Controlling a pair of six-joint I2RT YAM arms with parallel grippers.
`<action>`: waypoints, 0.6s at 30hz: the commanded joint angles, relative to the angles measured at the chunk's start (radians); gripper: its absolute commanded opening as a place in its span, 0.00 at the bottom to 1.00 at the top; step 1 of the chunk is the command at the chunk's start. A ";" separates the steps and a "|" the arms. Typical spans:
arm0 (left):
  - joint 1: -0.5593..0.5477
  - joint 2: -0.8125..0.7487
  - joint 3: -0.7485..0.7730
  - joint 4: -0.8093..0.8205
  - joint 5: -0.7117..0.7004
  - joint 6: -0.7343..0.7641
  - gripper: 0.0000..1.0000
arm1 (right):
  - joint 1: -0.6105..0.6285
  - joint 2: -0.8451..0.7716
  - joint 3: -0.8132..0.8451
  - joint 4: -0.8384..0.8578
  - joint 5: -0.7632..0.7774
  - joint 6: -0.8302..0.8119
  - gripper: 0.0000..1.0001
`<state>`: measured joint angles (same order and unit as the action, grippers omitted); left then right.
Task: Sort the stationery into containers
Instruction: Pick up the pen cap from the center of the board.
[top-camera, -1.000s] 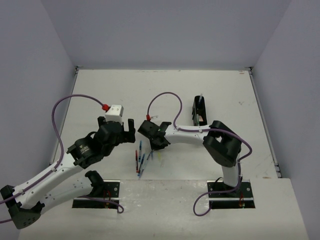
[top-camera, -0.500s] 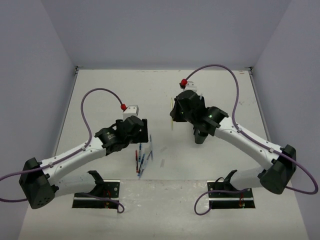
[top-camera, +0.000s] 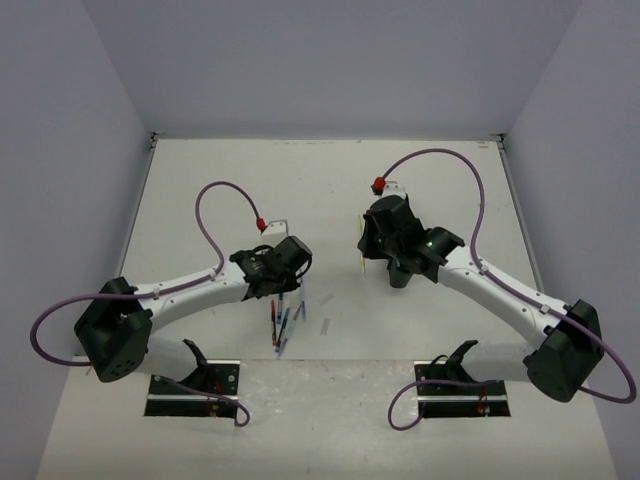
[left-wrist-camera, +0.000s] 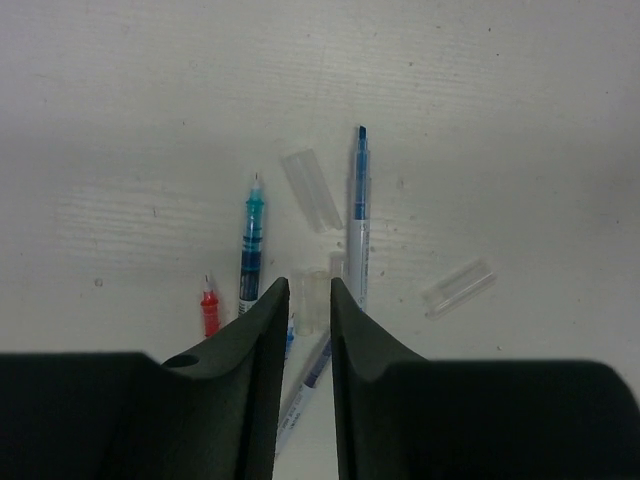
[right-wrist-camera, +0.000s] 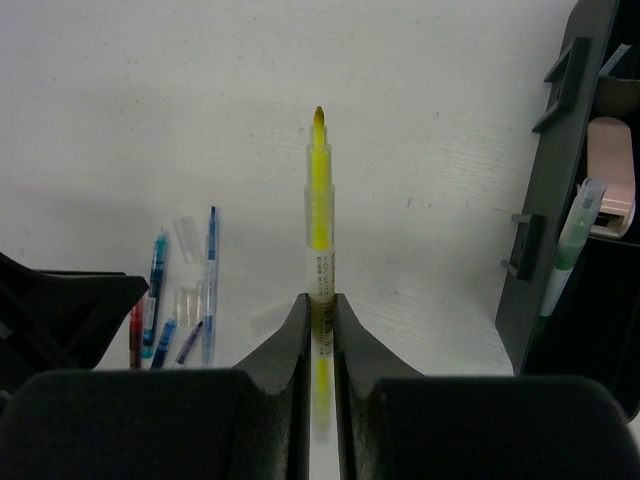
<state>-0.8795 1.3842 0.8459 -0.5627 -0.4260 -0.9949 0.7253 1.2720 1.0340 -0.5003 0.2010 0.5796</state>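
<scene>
The right hand (top-camera: 366, 243), which a second ago was low over the loose pens (top-camera: 283, 322) at mid-surface, now hangs further right with a yellow marker (top-camera: 361, 256) pinched upright-looking between its fingers. The overhead view also shows the left hand (top-camera: 287, 283) has swung in from the left to stand just above that same scatter on the pale surface (top-camera: 230, 190). The left wrist camera shows that hand's fingers drawn narrow, with a slim gap between them. A clear cap (left-wrist-camera: 313, 300) lies in line with the gap, though it cannot be told whether it is gripped. Beyond the tips lie a teal pen (left-wrist-camera: 252, 240), a blue pen (left-wrist-camera: 358, 225), a short red pen (left-wrist-camera: 209, 310) and two more clear caps (left-wrist-camera: 311, 188). From the right wrist camera, the marker runs straight out from the clamped fingers, tip forward. The black tray (right-wrist-camera: 548, 200) stands just to its right, already holding a pinkish eraser (right-wrist-camera: 610, 170) and a pale green pen (right-wrist-camera: 570, 245). The shift suggests one marker is on its way to a compartment but not yet over one, while the left arm is placed for the next pick. Most of the pens remain unsorted on the surface.
</scene>
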 joint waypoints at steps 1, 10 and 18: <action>-0.011 0.036 0.010 0.033 -0.025 -0.065 0.24 | -0.009 0.009 -0.007 0.057 -0.035 -0.020 0.00; -0.030 0.087 -0.019 0.041 -0.010 -0.107 0.22 | -0.009 0.016 -0.024 0.068 -0.049 -0.017 0.00; -0.040 0.106 -0.033 0.043 -0.007 -0.119 0.20 | -0.009 0.009 -0.035 0.071 -0.043 -0.012 0.00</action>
<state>-0.9098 1.4758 0.8198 -0.5478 -0.4189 -1.0749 0.7193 1.2892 1.0050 -0.4612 0.1619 0.5751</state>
